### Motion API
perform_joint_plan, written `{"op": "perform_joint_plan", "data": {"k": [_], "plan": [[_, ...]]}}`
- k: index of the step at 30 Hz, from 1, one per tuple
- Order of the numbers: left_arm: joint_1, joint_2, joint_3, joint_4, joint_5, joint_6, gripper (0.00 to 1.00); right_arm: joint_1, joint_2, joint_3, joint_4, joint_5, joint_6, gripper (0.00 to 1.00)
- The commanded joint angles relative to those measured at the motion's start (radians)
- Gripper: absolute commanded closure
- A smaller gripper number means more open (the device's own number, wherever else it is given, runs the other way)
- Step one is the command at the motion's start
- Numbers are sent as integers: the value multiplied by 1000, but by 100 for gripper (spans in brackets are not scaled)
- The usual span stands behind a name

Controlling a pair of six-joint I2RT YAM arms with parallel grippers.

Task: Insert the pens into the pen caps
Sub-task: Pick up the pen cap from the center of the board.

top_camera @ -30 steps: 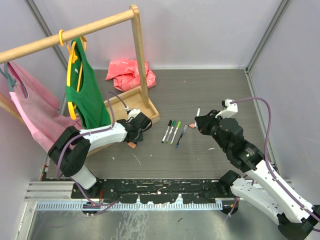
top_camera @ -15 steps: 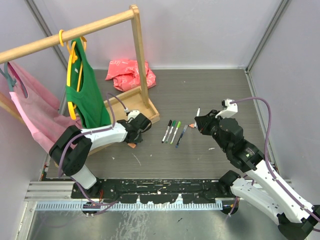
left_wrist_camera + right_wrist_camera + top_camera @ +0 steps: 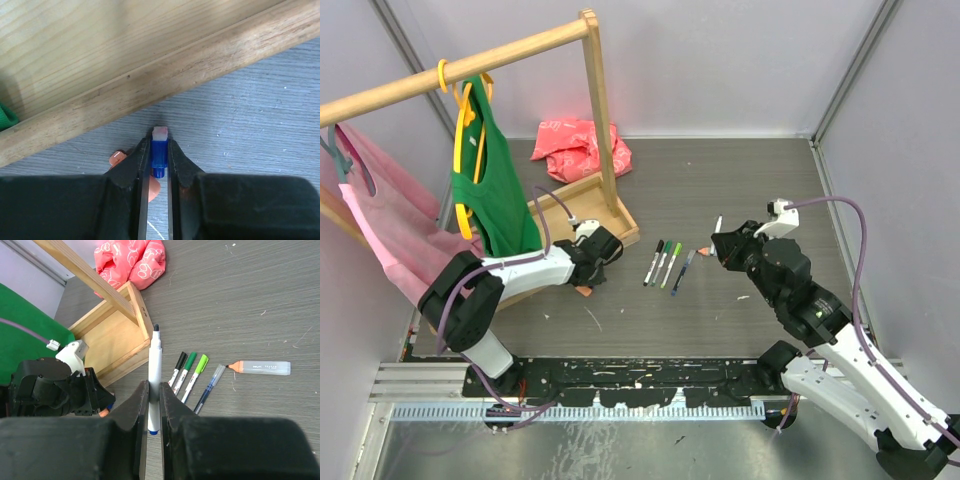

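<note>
Pens (image 3: 671,266) are mostly parked in a tidy row around the middle of the tabletop (image 3: 750,180). There are four side by side, and they look capped already. An orange-tipped marker (image 3: 257,368) lies on its own just right of the row with its tip bare, so I'd guess it needs a cap.

Over there the right end effector (image 3: 154,390) is clamped on a white pen (image 3: 155,365), held up off the tabletop. The dark tip pokes out past the fingers, which looks like it's being presented so a cap can go on.

Meanwhile the left end effector (image 3: 159,144) is down at the tabletop toward the left side, right against the near rail of the wooden tray (image 3: 140,315). Its fingers are pinched on a small blue cap (image 3: 158,156). The held pen has a blue end, so I reckon those two are the pair. An orange bit (image 3: 116,158) peeks out beside the fingers, probably another cap.

As for the tray, only the rack post (image 3: 87,276) stands in it. No pens or caps show in the part I can see.
</note>
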Motion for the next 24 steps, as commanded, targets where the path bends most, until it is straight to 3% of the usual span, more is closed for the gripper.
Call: {"op": "perform_joint_plan", "data": {"k": [1, 7, 13, 24], "plan": [[3, -46, 7, -7, -25, 12, 93, -3, -7, 14, 29, 9, 16, 100], [-19, -123, 74, -78, -66, 66, 97, -4, -15, 12, 29, 15, 27, 100], [-103, -167, 82, -12, -4, 82, 98, -5, -18, 9, 29, 27, 32, 100], [-334, -34, 191, 63, 33, 57, 100, -4, -26, 5, 24, 51, 42, 100]]}}
